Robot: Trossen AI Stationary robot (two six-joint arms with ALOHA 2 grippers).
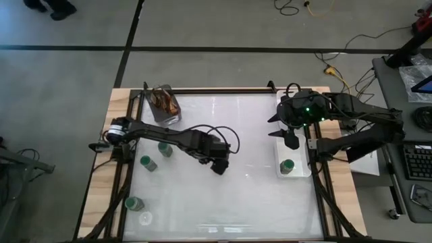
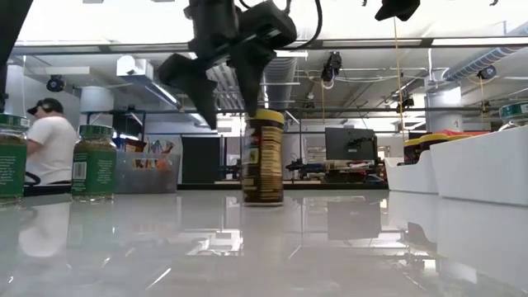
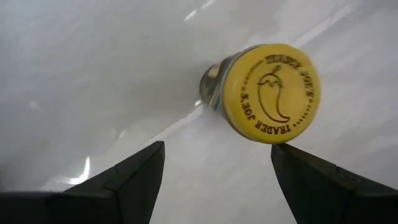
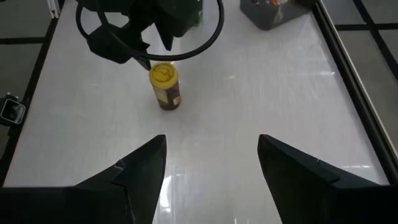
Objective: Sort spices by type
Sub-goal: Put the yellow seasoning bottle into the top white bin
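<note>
While my left gripper (image 1: 219, 165) hangs over the middle of the table with its fingers spread wide, the yellow-lidded jar (image 4: 165, 85) stands upright on the white surface just below it, touching neither finger. In the left wrist view the yellow lid (image 3: 270, 93) sits off toward one finger rather than midway between the two, so I judge I must shift sideways before closing, or one finger would knock the jar over. I have come at it from above because the lid is the widest, easiest part to straddle. My right gripper (image 1: 291, 138) waits, also spread and holding nothing, over the far end of the white tray (image 1: 305, 170) at the right edge of the table, where one green-lidded jar (image 1: 287, 165) already stands; that looks like the green pile. More green-lidded jars (image 1: 165, 148) stand on the left side of the table, well apart from the tray, with one more nearer the front-left corner. The grey bin of packets sits at the far left edge and is no part of the sort. In the low view further trays (image 2: 483, 165) line the right side, one seemingly holding yellow lids, which I take to be this jar's destination.
</note>
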